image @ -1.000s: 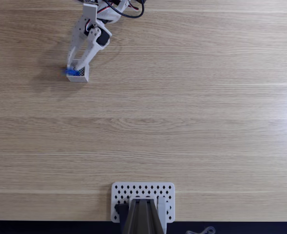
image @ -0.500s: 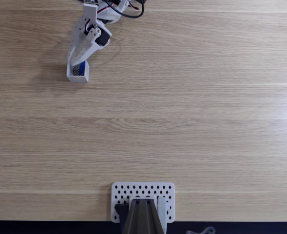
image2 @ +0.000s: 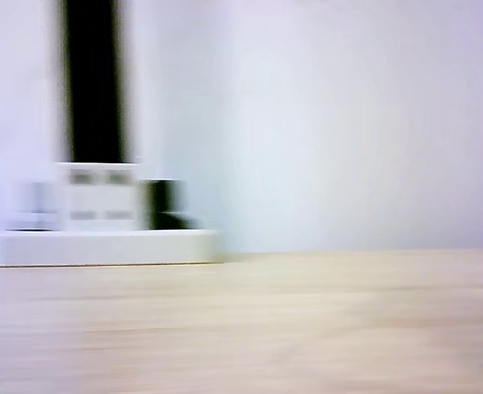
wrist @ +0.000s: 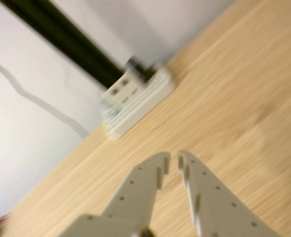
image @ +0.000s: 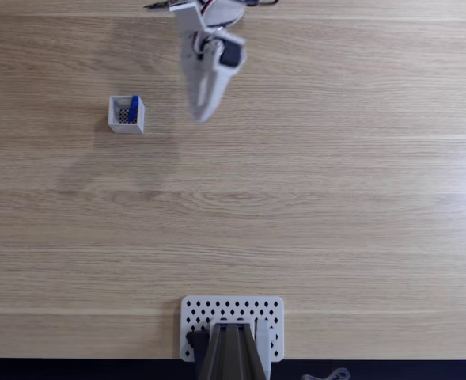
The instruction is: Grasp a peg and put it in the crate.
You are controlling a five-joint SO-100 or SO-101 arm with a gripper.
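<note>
The blue peg [image: 134, 108] stands inside the small white crate [image: 126, 126] on the wooden table [image: 312, 198], so the placing looks done. The gripper [image: 201, 115] is well apart from the crate, empty, with its jaws nearly closed in the wrist view [wrist: 174, 159]. Nothing seems left except, maybe, returning the arm.

From the fixed view the white arm reaches in from the top edge of the frame, its forearm and wrist angled downward, with the gripper [image: 200, 115] blurred at its tip and raised off the table. In the wrist view the gripper [wrist: 174, 159] enters from the bottom edge, its two pale perforated fingers [wrist: 147, 180] tapering upward, the tips drawn almost together with just a thin slit between them and nothing held there.
</note>
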